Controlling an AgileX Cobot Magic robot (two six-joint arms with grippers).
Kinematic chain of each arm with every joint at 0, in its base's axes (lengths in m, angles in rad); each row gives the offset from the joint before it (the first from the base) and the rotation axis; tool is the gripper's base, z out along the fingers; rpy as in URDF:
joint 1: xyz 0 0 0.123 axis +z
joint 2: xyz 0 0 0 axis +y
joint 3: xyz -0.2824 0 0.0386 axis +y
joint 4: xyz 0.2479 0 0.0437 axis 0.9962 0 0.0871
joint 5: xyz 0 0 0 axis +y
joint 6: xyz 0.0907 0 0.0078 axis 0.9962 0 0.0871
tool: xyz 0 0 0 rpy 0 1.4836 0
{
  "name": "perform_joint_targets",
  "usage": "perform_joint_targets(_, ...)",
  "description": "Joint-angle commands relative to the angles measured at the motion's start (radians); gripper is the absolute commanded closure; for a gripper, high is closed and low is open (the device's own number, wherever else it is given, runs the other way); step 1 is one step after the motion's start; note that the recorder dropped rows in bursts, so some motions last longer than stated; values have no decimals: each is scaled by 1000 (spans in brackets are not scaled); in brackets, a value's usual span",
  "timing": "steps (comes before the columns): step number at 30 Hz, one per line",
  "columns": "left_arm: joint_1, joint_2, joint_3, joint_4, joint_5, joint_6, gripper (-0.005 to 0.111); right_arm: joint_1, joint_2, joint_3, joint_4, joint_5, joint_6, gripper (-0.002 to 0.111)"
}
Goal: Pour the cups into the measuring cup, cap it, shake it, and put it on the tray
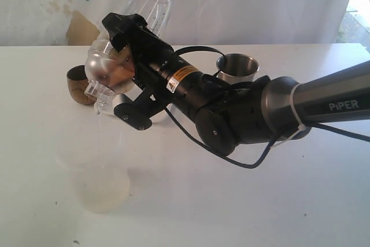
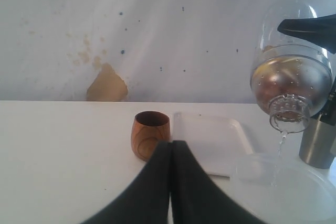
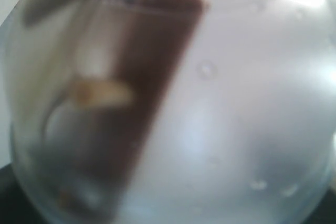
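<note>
My right gripper holds the measuring cup, a clear tumbler held tilted over in the air, its capped mouth pointing down. A thin stream of water falls from the cap into the frosted jug below. In the right wrist view the clear cup wall fills the frame and the fingers show dark in the bottom corners. The brown wooden cup stands upright beside the white tray. Behind the arm stands the steel tumbler. My left gripper is shut and holds nothing, high up and well away from the wooden cup.
The frosted jug stands low on the white table, in front of the wooden cup. A white backdrop with a brown patch closes off the far side. The right arm reaches across the table from the right.
</note>
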Motion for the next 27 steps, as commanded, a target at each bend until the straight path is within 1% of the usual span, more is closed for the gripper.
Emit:
perform_joint_targets(1, 0, -1, 6, 8, -3, 2, 107, -5, -11, -12, -2, -46, 0, 108)
perform_joint_targets(27, 0, -1, 6, 8, -3, 2, 107, -5, -11, -12, -2, -46, -16, 108)
